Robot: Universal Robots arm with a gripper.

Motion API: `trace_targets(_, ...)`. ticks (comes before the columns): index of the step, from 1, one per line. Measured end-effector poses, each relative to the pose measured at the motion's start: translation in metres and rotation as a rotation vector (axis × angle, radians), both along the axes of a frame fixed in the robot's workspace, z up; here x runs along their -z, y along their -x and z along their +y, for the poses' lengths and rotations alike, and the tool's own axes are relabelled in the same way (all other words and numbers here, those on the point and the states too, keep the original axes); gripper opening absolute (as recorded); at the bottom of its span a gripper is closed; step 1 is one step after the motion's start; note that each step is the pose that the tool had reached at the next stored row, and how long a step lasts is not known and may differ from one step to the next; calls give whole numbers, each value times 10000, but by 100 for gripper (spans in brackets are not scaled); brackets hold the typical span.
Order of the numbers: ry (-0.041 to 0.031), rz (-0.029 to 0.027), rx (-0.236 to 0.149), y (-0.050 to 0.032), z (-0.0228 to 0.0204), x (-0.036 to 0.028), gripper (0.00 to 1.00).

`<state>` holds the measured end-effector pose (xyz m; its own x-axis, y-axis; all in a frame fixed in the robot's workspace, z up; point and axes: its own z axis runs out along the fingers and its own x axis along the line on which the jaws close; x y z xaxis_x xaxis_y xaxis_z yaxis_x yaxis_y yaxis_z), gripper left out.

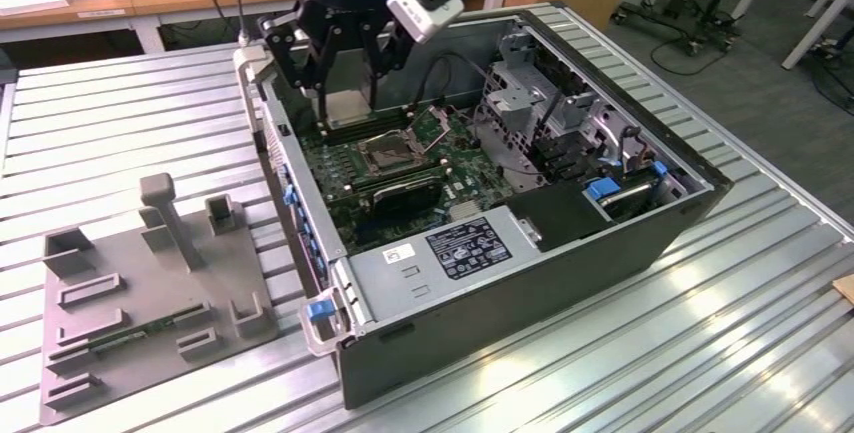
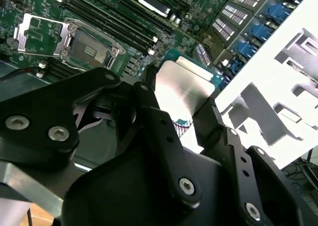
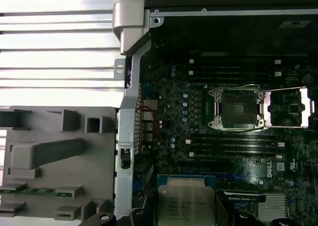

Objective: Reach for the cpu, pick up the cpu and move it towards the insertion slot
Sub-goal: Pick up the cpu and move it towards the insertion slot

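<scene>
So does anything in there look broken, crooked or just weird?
Nothing looks damaged. The end effector holds the cpu over the computer case, and the insertion slot sits open with its metal frame flipped aside.

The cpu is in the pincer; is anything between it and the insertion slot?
Nothing visible blocks it. The pincer holds the cpu above the motherboard, and the insertion slot lies open, its frame swung aside, with only low board components between.

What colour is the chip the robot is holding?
Silvery white cpu with a green edge, best in the second wrist view.
</scene>
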<state>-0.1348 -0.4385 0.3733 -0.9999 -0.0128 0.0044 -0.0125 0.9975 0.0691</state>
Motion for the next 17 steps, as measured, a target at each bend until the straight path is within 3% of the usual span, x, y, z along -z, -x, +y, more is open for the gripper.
trace_targets(17,0,0,0,-65,15,1,54)
